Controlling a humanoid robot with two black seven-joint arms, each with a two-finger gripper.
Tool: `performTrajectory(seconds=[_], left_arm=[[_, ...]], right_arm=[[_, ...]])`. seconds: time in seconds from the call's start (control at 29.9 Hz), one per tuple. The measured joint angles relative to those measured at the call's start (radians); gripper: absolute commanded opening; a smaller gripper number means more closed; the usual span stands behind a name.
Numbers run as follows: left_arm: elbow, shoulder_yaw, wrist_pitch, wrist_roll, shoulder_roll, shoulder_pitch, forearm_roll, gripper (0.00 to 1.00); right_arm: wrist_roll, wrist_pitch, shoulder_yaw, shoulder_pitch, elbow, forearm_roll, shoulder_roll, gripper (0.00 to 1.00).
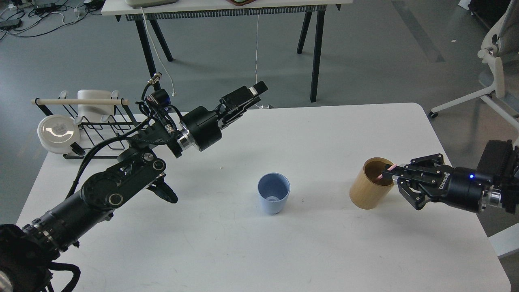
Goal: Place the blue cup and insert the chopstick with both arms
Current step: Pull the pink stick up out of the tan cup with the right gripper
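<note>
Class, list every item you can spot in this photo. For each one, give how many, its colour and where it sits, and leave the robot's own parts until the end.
table: one, white, fills the foreground.
blue cup: one, pale blue, upright near the table's middle, empty.
wooden holder: one, tan, upright, right of the cup.
chopstick: one, pink, only a short end visible at the holder's mouth, pinched by the right gripper.
wire rack: one, black with a pale wooden rod, far left corner.
white dishes: two pieces in the rack.
background desk: one, white top, black legs.
office chair: one, white, far right.
left gripper: one, black, raised above the table, holding nothing.
right gripper: one, black, at the holder's rim.
</note>
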Motion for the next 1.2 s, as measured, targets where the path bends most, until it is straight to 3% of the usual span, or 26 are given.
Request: performTrajectory(seconds=[0.4, 1.2], left_arm=[[0.0, 0.002, 0.0, 0.0, -0.001, 0.003, 0.0, 0.64], [0.008, 0.002, 0.001, 0.0, -0.003, 0.007, 0.0, 0.64]], right_arm=[[0.0, -0.037, 0.009, 0.002, -0.022, 0.046, -0.007, 0.13], [0.0, -0.08, 0.007, 0.0, -0.047, 0.091, -0.016, 0.01]])
